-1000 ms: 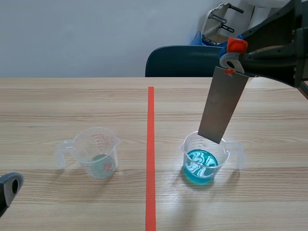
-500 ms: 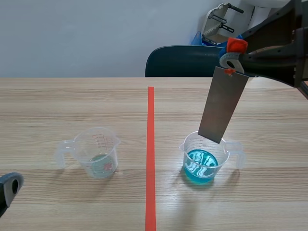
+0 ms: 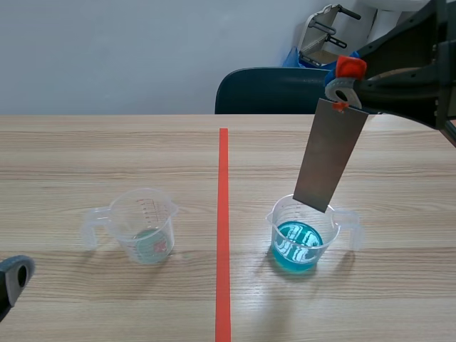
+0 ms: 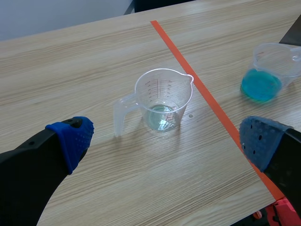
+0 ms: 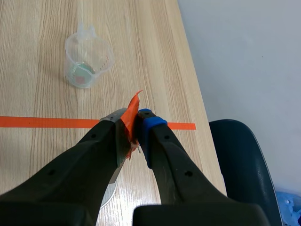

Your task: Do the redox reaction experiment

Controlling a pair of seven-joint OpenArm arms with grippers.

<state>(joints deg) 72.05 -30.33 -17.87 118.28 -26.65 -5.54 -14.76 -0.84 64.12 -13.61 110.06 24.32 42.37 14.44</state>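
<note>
Your right jaws are pinched shut on the orange tab (image 5: 131, 117) at the head of the metal strip (image 3: 330, 157). The strip hangs slanted below them, with its lower edge level with the rim of the measuring cup of blue liquid (image 3: 305, 239). You can't tell from these views whether that edge is already inside the rim or just behind it.

That is the main risk. If you lower the strip off-line, its corner could catch the rim. The cup looks like light plastic, so it would probably tip or skid and spill blue solution across the table (image 3: 107, 157).

The hold is only on a small tab, so the strip may swing as the arm moves, or slip free and splash. If you go too deep, the strip could press on the cup's bottom and push it aside.

Your left jaws are spread wide and hold nothing. The near-empty clear measuring cup (image 4: 162, 101) stands ahead of them, well away from the right jaws. Nothing is steadying the blue cup, so any knock goes unchecked.
</note>
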